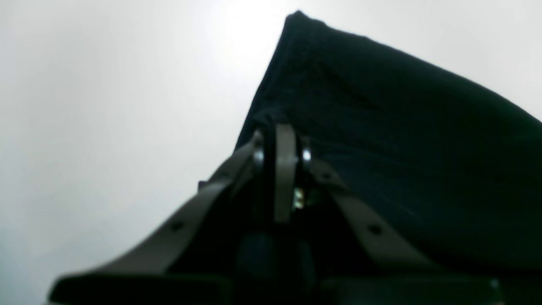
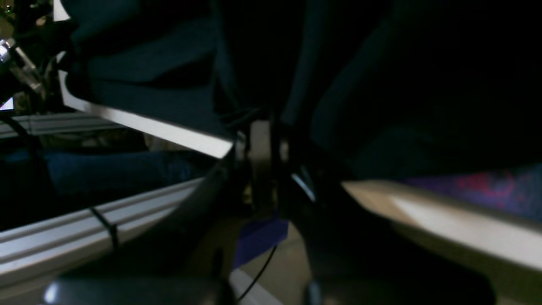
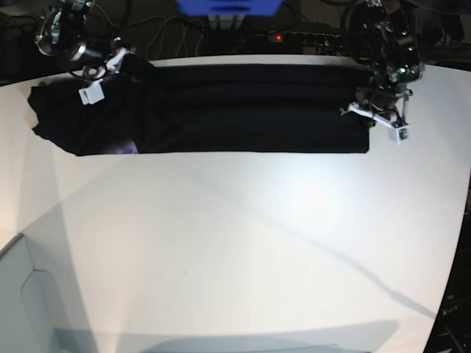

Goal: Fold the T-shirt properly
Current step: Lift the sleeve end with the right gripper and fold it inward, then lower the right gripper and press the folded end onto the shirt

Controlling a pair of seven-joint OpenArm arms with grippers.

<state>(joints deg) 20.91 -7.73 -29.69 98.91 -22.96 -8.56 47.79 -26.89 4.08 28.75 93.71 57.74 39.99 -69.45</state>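
We see the T-shirt (image 3: pixel 221 110), plain black, lying folded into a long flat band across the counter (image 3: pixel 243 243) toward twelve o'clock. Its nine o'clock end bunches into a rumpled lump, where a small purple patch, probably print, peeks out.

The T-shirt (image 3: pixel 243 110) is plain black apart from a small purple patch with reddish flecks (image 2: pixel 487 190) showing at one end, and it lies on a white table (image 3: pixel 243 250) beneath a blue box (image 3: pixel 228 6).
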